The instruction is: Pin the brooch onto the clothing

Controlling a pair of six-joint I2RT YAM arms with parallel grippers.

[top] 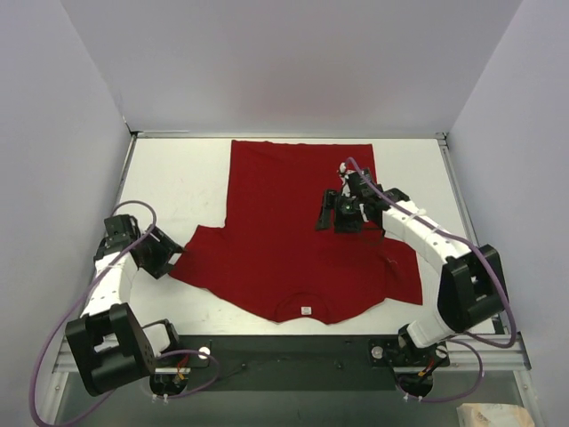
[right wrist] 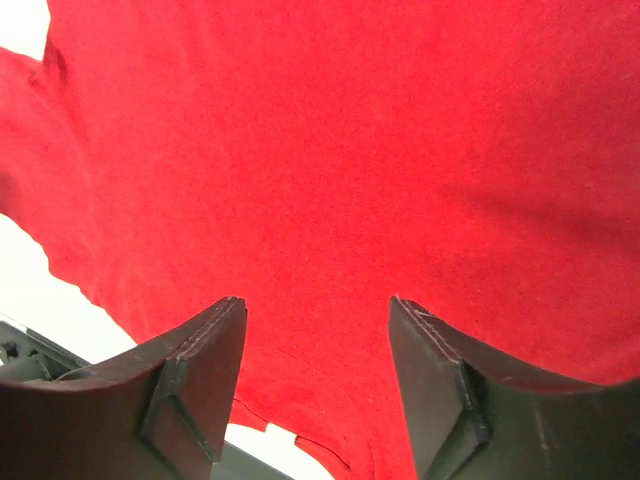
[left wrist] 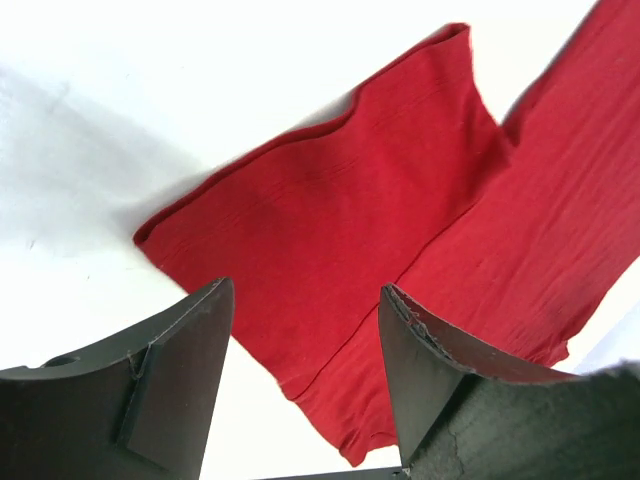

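I see the red T-shirt (top: 284, 240) flat on the white bench (top: 178, 178), white label (top: 306, 310) nearest me | left pincer (left wrist: 305, 300) wide open by the left sleeve (top: 200, 258) | right pincer (right wrist: 315, 310) wide open, holding nothing, over the shirt's right side, farther back

A flat white bench (top: 182, 173) stands enclosed by plain pale grey walls (top: 284, 62) at the back and both sides. A dark strip (top: 293, 356) edges its near side. The light is even and the shadows are soft.
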